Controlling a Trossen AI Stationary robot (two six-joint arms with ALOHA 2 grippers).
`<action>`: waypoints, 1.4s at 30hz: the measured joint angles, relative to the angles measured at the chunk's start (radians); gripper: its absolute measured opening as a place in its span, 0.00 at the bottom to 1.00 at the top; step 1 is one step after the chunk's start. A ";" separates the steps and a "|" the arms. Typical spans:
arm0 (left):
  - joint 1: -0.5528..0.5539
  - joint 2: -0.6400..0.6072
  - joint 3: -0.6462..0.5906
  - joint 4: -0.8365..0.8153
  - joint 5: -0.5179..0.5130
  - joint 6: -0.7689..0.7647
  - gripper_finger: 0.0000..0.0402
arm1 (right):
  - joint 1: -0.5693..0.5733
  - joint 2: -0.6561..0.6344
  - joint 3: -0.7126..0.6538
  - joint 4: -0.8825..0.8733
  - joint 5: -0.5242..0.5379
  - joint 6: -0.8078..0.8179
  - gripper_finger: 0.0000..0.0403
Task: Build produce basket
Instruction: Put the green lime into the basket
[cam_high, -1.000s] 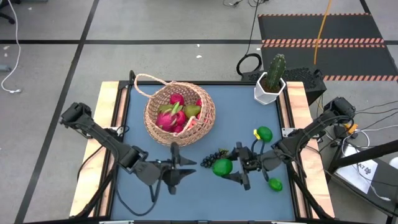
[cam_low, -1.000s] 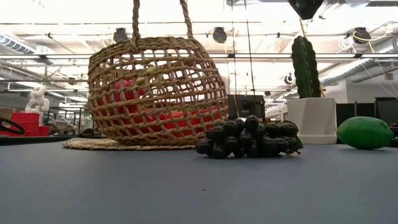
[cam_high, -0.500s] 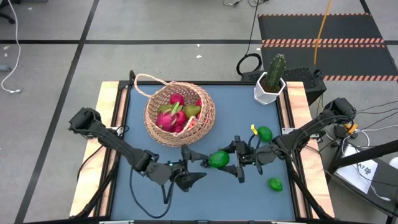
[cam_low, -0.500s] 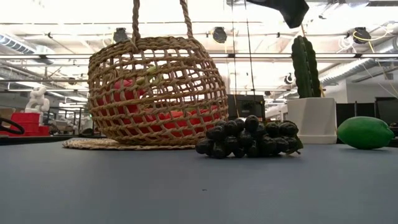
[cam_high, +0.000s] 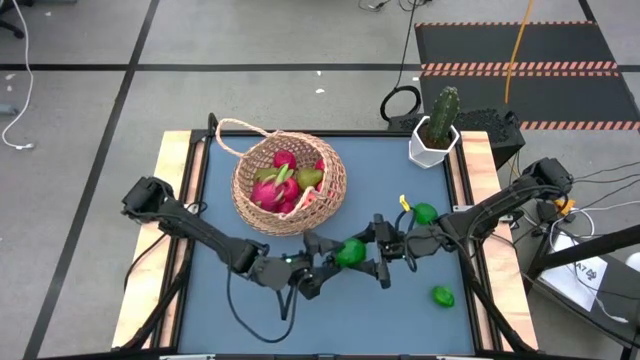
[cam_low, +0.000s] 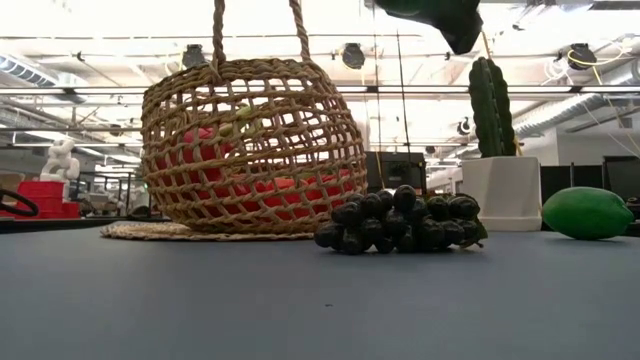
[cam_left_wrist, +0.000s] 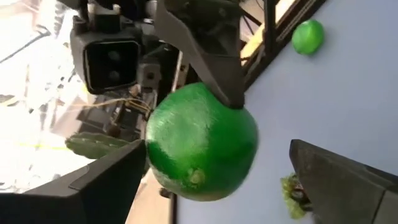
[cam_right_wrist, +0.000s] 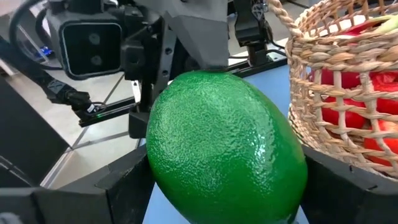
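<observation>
A green lime (cam_high: 349, 252) was held aloft just in front of the basket (cam_high: 290, 183), clamped between the fingers of the right gripper (cam_high: 381, 252). The left gripper (cam_high: 322, 262) was set on the lime's other side, its fingers spread wide apart around the fruit without closing on it. A handover between the arms was judged to be in hand.

The main risk was judged to be a drop: were the right gripper's hold let go before the left fingers had closed, the smooth round lime could fall and roll away from the basket. A knock between the two closely facing grippers was also possible.

The grape bunch (cam_low: 400, 221) lay on the table just beside the basket, and two more limes (cam_high: 425, 213) (cam_high: 442, 295) lay farther off. Red and pink fruit (cam_high: 280, 188) was already inside the basket.
</observation>
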 joint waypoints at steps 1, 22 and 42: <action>0.001 0.000 0.000 0.011 0.001 0.023 0.99 | -0.002 0.003 0.000 0.003 -0.001 0.000 0.80; 0.039 0.011 0.000 0.040 0.123 0.113 0.98 | -0.018 0.028 0.000 0.023 -0.067 0.014 0.80; 0.052 0.036 -0.001 0.073 0.191 0.131 0.93 | -0.019 0.028 0.000 0.022 -0.080 0.010 0.80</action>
